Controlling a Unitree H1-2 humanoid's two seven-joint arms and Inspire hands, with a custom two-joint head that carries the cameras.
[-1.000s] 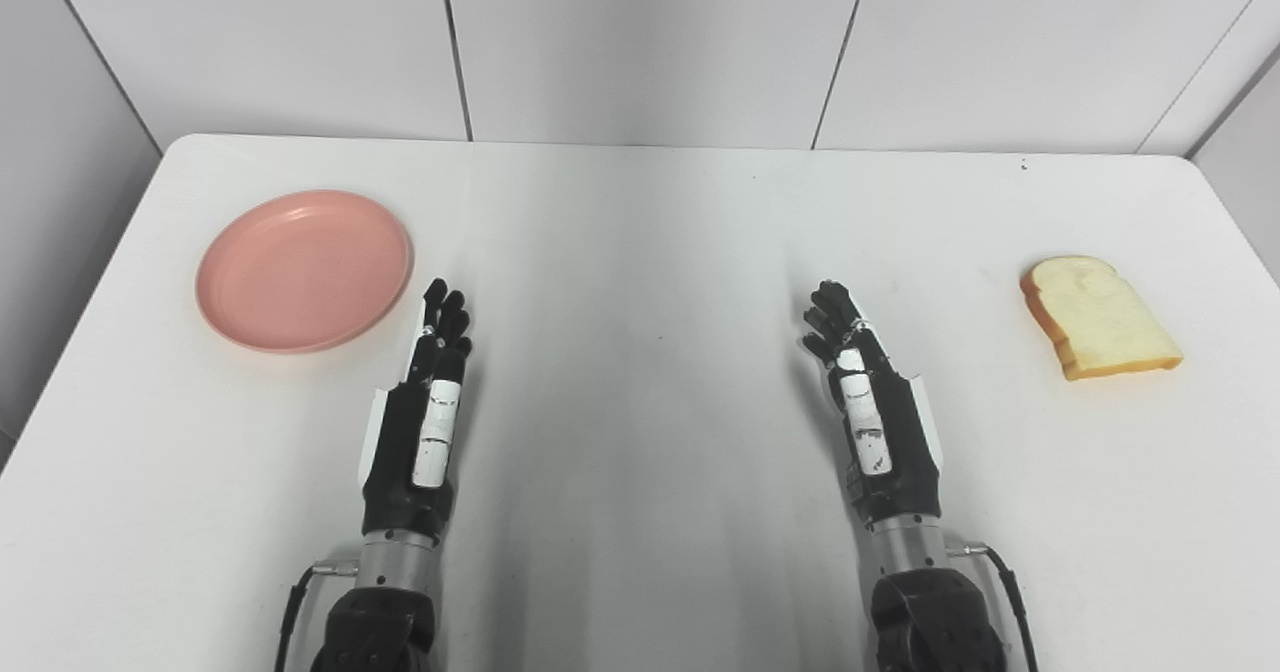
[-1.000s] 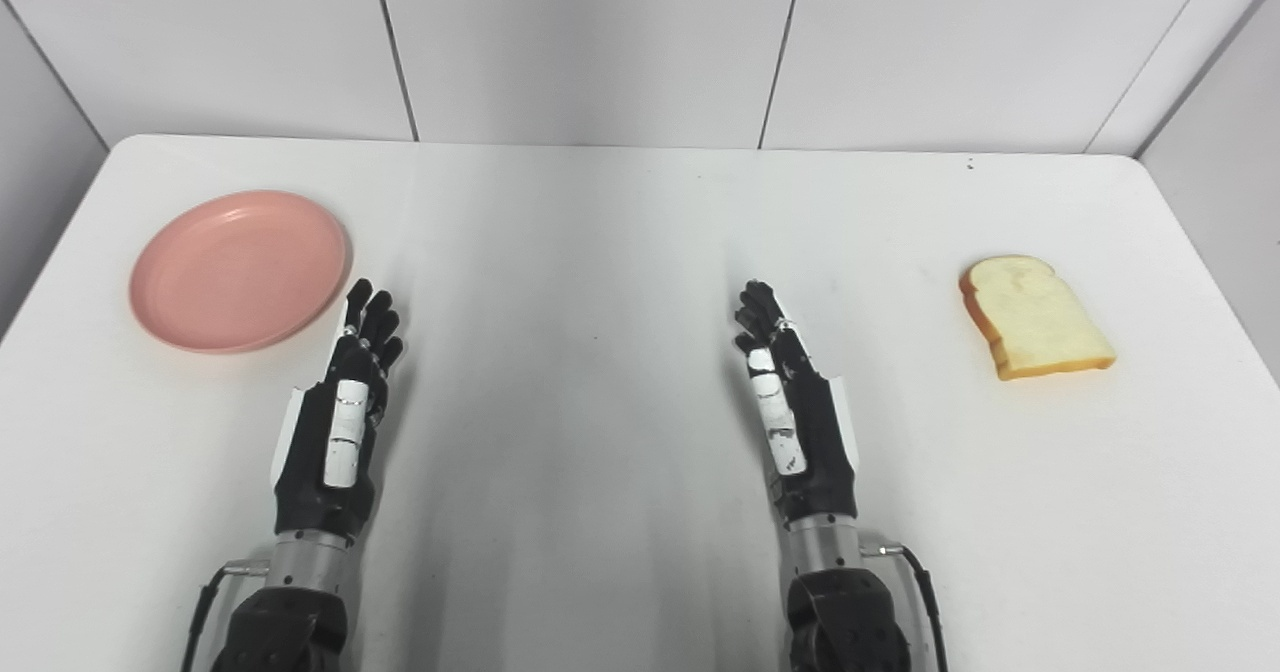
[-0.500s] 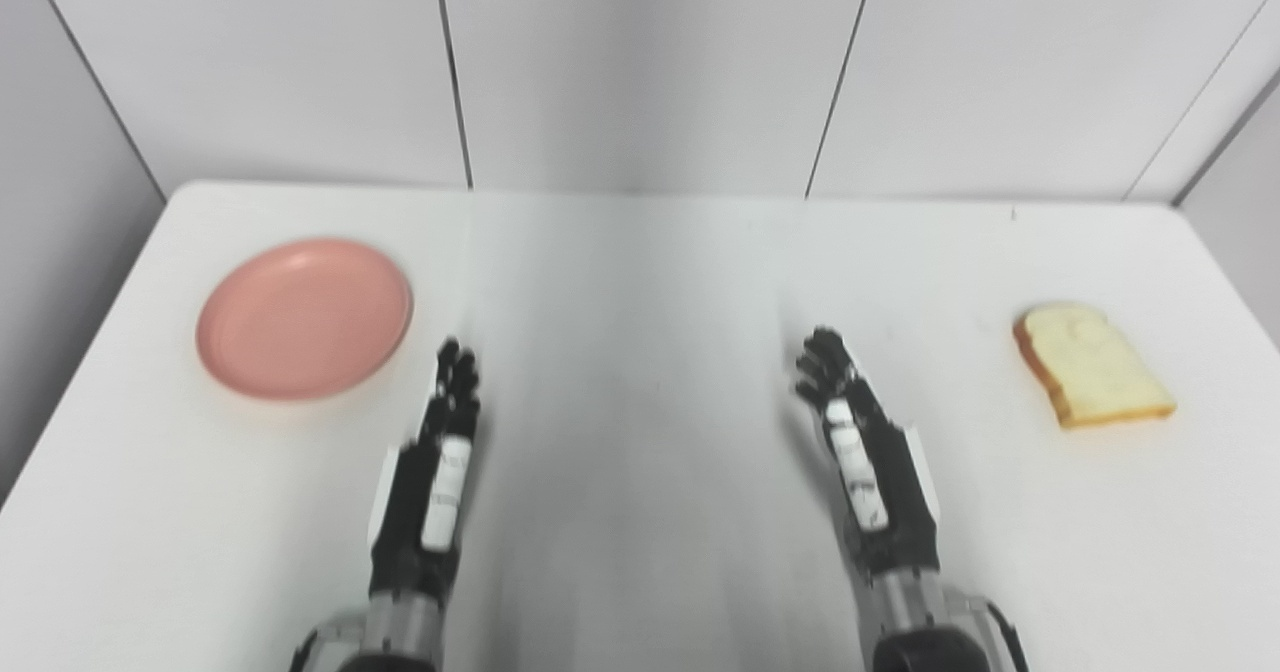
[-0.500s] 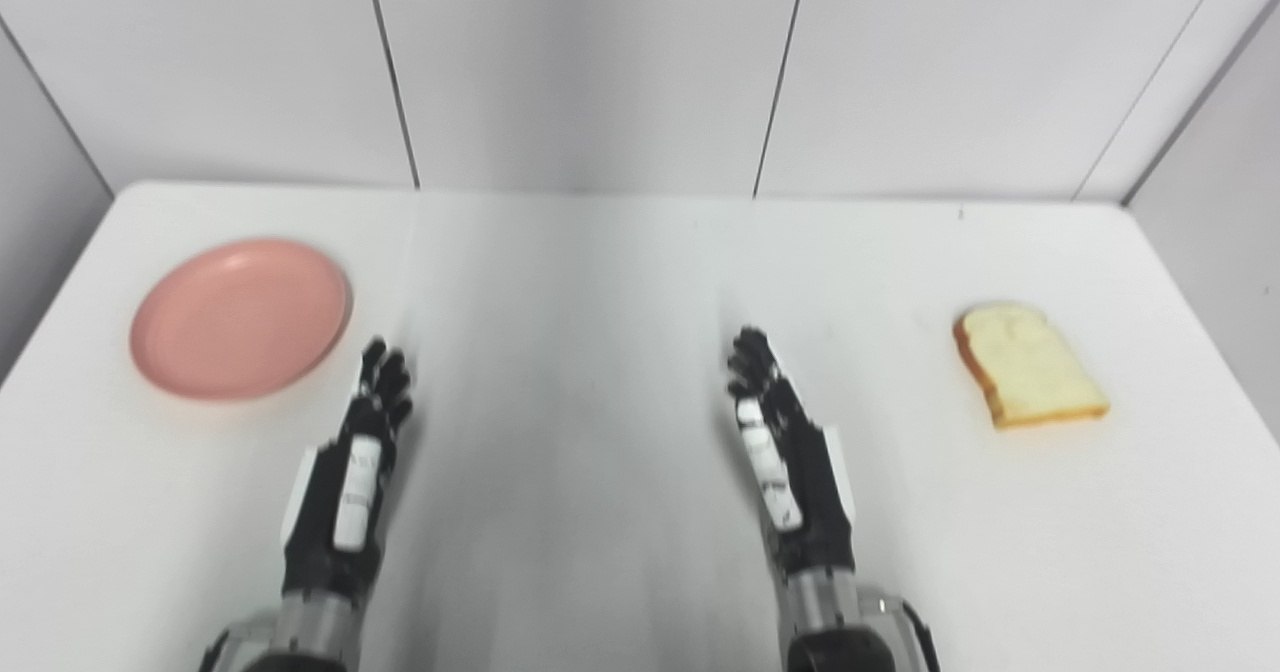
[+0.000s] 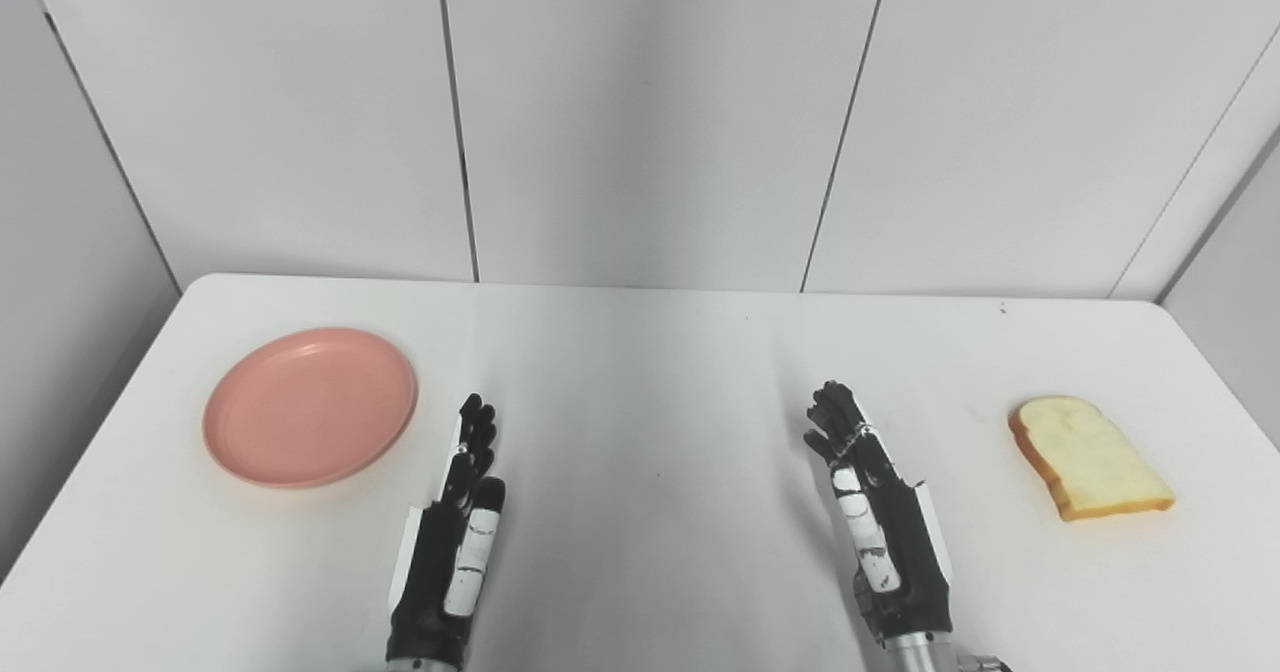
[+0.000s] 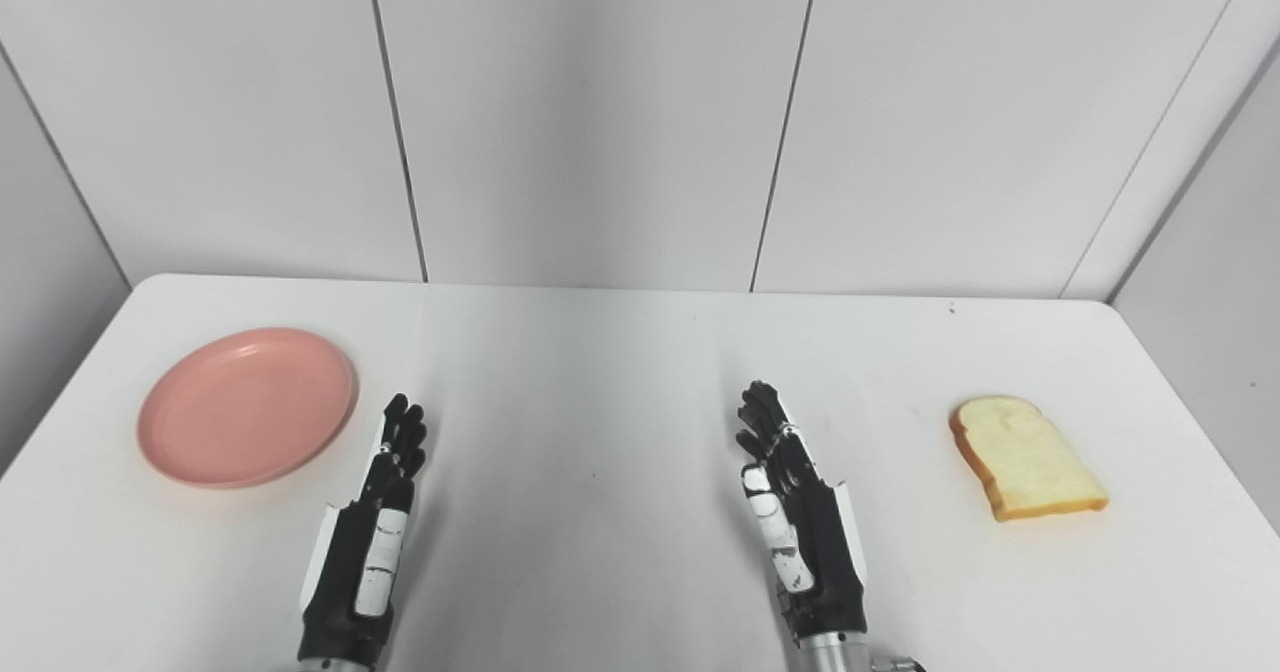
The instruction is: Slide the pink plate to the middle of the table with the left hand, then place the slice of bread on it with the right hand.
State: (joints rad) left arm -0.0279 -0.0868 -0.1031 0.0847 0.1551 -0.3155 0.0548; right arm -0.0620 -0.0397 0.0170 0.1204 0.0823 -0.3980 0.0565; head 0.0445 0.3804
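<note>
1. Nothing on the table (image 5: 640,372) has moved since a second ago; only my head has tilted up, so more wall shows and both forearms sit lower in view.
2. My left hand (image 5: 455,532) is empty, fingers straight and close together, edge-on, just beside the pink plate (image 5: 310,407), not touching it.
3. My right hand (image 5: 880,512) waits empty, fingers loosely extended, well apart from the slice of bread (image 5: 1090,457).
4. To slide cleanly, I should reach past the plate's far-left rim, press low against it, and push steadily toward centre without tipping it.
</note>
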